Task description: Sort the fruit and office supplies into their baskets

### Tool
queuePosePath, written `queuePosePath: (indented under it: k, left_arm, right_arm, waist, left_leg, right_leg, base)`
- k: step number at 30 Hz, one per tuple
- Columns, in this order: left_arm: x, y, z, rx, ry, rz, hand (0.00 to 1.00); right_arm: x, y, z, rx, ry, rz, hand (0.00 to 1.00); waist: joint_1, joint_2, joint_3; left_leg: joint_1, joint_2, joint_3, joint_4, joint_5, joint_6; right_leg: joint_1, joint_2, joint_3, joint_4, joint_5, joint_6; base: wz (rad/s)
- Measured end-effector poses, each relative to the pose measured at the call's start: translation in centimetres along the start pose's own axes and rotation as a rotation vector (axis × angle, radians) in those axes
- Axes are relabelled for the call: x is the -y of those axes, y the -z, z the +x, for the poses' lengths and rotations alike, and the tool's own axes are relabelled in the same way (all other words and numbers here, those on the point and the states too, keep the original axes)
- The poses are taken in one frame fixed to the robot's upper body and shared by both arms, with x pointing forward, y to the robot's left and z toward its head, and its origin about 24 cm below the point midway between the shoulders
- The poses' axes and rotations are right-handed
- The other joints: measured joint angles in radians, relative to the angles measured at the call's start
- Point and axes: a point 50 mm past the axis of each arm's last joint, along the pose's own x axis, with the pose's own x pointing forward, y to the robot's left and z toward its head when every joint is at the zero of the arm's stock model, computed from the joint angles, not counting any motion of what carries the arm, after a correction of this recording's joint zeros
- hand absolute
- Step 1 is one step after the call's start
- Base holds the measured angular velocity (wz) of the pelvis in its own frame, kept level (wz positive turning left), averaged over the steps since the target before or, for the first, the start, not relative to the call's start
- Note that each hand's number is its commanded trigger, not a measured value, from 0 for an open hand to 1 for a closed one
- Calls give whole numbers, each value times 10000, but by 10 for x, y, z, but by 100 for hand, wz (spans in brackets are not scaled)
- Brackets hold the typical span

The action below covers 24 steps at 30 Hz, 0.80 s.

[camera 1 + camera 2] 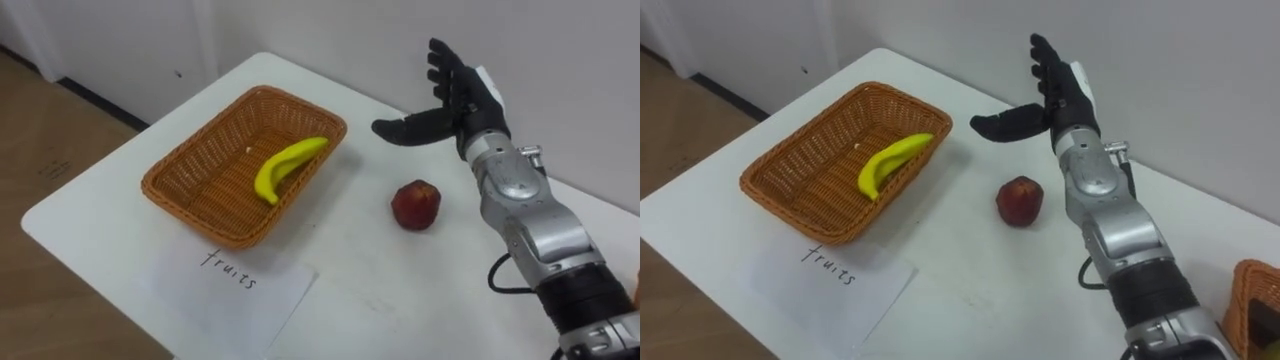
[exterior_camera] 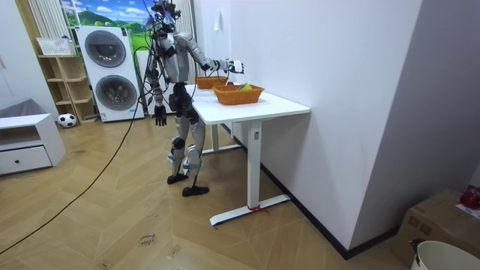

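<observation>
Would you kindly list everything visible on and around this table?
table: one, white, beside the wall
basket: one, brown wicker, table's left part
banana: one, yellow, inside that basket
apple: one, red, on table right of that basket
paper sheet: one, white, handwritten, before the basket
second basket: one, brown wicker, table's right end
washing machines: two, white, stacked behind the robot
right hand: one, black, open above table beyond apple
left hand: one, black, hanging beside the robot
</observation>
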Motion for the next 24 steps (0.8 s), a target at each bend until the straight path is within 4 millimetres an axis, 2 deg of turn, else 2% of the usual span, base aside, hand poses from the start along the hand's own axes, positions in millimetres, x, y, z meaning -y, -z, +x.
queuePosePath:
  k: [3, 7, 15, 24]
  left_arm:
    - [2, -1, 0, -10, 45, -17, 0]
    - [4, 2, 0, -130, 106, -13, 0]
    - [4, 3, 0, -287, 105, -3, 0]
    - [7, -3, 0, -75, 115, 144, 0]
  right_arm:
    - [0, 7, -3, -203, -13, 17, 0]
    - [0, 12, -5, -349, -20, 50, 0]
    - [-1, 14, -5, -422, -10, 15, 0]
    - [-1, 37, -12, -1193, -176, 37, 0]
  waist:
    - [-9, 86, -28]
    - [-37, 157, -2]
    - [-231, 151, -7]
    - [-327, 177, 7]
  left_leg:
    - [3, 0, -2, 3, 0, 0]
    - [2, -2, -2, 4, 0, 0]
    - [-174, -24, 1, 37, 1, 1]
    - [-187, -2, 312, 72, 2, 2]
  right_leg:
    - [1, 0, -3, 0, 0, 0]
    - [-2, -3, -2, 1, 0, 0]
    - [-173, -40, -41, 25, 0, 0]
    - [-166, -72, -92, 18, -1, 1]
  base:
    - [0]
    - [0]
    - [1]
    - [-1]
